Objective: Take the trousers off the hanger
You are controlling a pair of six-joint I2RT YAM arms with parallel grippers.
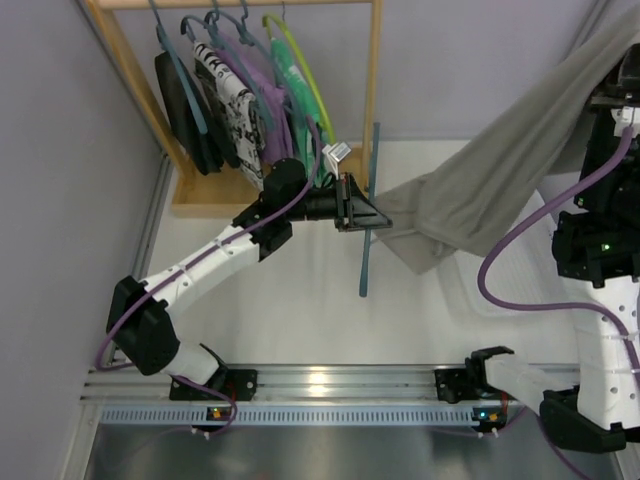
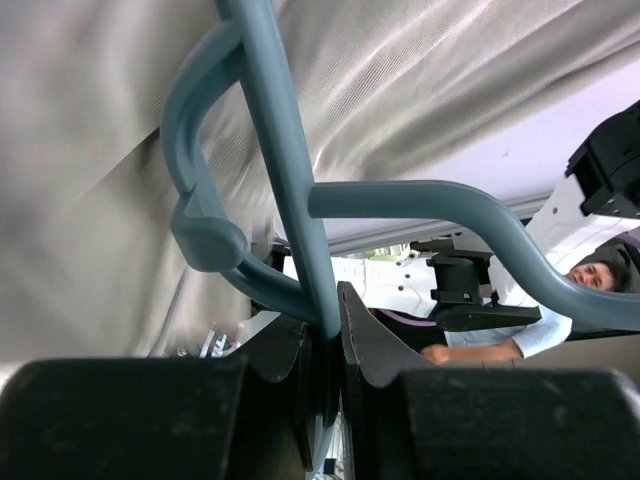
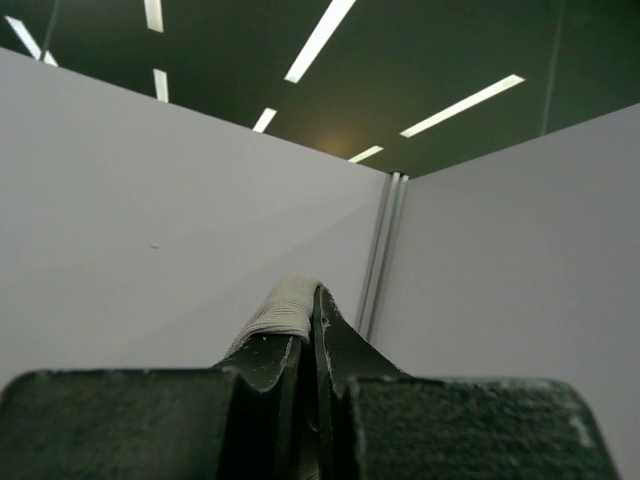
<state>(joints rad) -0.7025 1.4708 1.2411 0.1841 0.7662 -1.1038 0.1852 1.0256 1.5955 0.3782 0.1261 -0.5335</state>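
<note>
The grey-beige trousers (image 1: 500,170) stretch in a taut band from the top right corner down to the table's middle. Their lower end (image 1: 420,240) bunches right beside the blue-grey hanger (image 1: 368,260). My left gripper (image 1: 362,215) is shut on the hanger's thin bar (image 2: 290,180), which is pinched between the jaws of the left gripper (image 2: 335,305). The trousers' cloth (image 2: 100,150) fills the space behind the hanger. My right gripper (image 3: 315,300) is raised high and shut on a fold of the trousers (image 3: 285,312). In the top view its fingers are out of the frame.
A wooden clothes rack (image 1: 373,60) stands at the back left, with several hangers and garments (image 1: 240,100) on it, close behind my left wrist. Walls close in the left and the back. A metal rail (image 1: 330,385) runs along the near edge. A person (image 2: 590,275) shows in the left wrist view.
</note>
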